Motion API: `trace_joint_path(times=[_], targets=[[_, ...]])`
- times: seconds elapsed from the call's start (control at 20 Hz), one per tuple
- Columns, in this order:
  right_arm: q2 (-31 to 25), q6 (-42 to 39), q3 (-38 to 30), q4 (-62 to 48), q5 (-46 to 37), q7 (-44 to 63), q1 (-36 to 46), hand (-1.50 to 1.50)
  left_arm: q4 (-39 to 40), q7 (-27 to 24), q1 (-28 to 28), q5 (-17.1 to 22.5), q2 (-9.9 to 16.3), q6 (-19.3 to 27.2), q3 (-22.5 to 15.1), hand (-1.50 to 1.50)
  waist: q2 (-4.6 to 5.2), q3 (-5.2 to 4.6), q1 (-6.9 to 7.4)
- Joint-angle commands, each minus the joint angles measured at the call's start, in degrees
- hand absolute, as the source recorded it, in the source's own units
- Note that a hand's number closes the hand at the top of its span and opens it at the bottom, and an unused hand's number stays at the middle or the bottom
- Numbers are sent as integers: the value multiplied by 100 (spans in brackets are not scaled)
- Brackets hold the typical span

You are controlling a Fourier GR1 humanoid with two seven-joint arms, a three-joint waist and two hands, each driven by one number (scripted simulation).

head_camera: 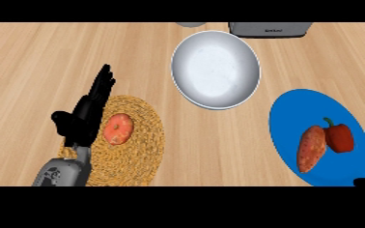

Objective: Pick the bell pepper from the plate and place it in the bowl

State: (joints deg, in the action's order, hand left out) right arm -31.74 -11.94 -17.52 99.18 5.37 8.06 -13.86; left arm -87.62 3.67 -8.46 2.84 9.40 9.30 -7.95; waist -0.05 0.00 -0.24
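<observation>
The red bell pepper with a green stem lies on the blue plate at the right, touching a sweet potato on its left. The grey-white bowl stands empty at the upper middle of the counter, up and left of the plate. My left hand rests open at the left, fingers straight and pointing up, far from the pepper. Only a dark sliver of my right hand shows at the lower right edge, just below the plate.
A round woven mat lies by my left hand with an orange-red round fruit on it. A grey toaster and a grey round object stand at the counter's far edge.
</observation>
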Motion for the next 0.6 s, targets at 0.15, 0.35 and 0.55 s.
trace_joint_path(times=[0.15,0.35,0.55], targets=[[592,-93,80,-189,-335,290,408,-150,-288,45,281,-80,-103,-169,126,0,2,0,24],[777,-232,-65,-816,-549,-199,515,-150,-18,254,-149,-258,-343,-90,145,0,4,0,11],[1082,-56,140,-1208,-942,-624,672,-150,-489,412,-1,-422,-429,3,26,0,2,2,31]])
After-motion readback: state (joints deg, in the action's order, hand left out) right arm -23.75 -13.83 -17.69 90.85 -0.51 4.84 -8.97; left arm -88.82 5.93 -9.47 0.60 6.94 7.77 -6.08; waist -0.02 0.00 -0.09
